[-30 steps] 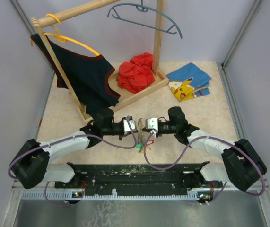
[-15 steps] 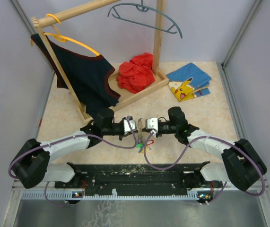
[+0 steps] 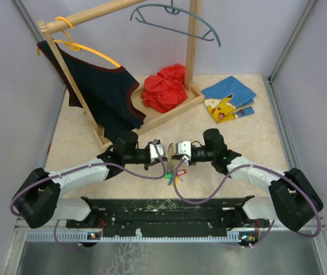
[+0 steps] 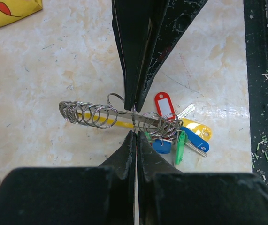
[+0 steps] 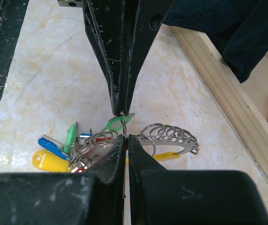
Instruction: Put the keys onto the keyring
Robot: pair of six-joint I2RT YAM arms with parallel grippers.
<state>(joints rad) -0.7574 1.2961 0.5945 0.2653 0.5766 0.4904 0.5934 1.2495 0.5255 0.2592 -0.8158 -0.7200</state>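
Silvery wire of one keyring (image 4: 133, 118) runs between two black pincers that meet tip to tip over the middle of the beige worktop (image 3: 255, 137). The left pincer (image 4: 134, 137) has its fingers pressed together on that wire. The right pincer (image 5: 126, 139) is likewise clamped on it from the opposite side.

On the ring hangs one bunch of keys (image 4: 171, 133). The left wrist view shows five plastic tags: one red tag (image 4: 164, 104), one yellow tag (image 4: 195, 127), one green tag (image 4: 179, 146) and two blue tags (image 4: 194, 139). The right wrist view shows two green ones. A row of small loops (image 4: 84, 112) overlaps too much to count. One yellow curved piece (image 4: 119, 123) lies along them.

Behind stands one wooden rack (image 3: 193, 57) with a dark top (image 3: 103, 91) on an orange hanger (image 3: 89, 51) and a grey hanger (image 3: 177, 23) on its rod. One red cloth (image 3: 164, 87) lies on its base and one blue and yellow cloth (image 3: 229, 98) lies to the right. The pincers' own fingers cover the grip point.

The bunch's long axis lies crosswise to the line of the pincers. The loops point toward the rack and the tagged keys toward the black rail (image 3: 169, 215). Whether the bunch touches the worktop cannot be told.
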